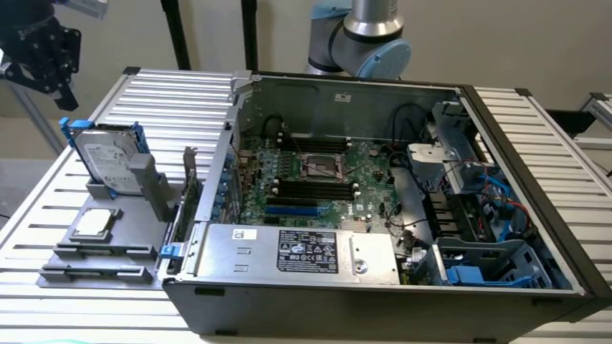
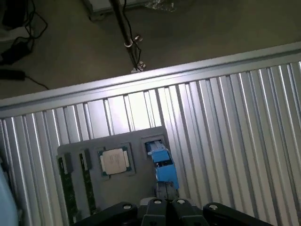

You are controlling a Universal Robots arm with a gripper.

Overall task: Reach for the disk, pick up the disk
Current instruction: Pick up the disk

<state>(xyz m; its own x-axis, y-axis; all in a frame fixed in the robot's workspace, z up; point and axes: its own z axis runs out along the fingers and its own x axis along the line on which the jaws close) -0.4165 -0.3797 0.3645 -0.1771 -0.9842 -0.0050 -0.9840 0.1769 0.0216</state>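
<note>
i see my hand (image 1: 59, 92) pressed together and empty, well above the disk (image 1: 113, 170), disk upright in grey holder (image 1: 143, 179) on the counter (image 1: 29, 222), its white label (image 1: 100, 154) unreadable

Workshop: opened computer case (image 1: 383, 304), slatted table (image 1: 172, 93).

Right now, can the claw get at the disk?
Likely yes. The disk stands upright in its grey holder outside the case, top edge bare, with nothing between it and the shut claw above it.
</note>
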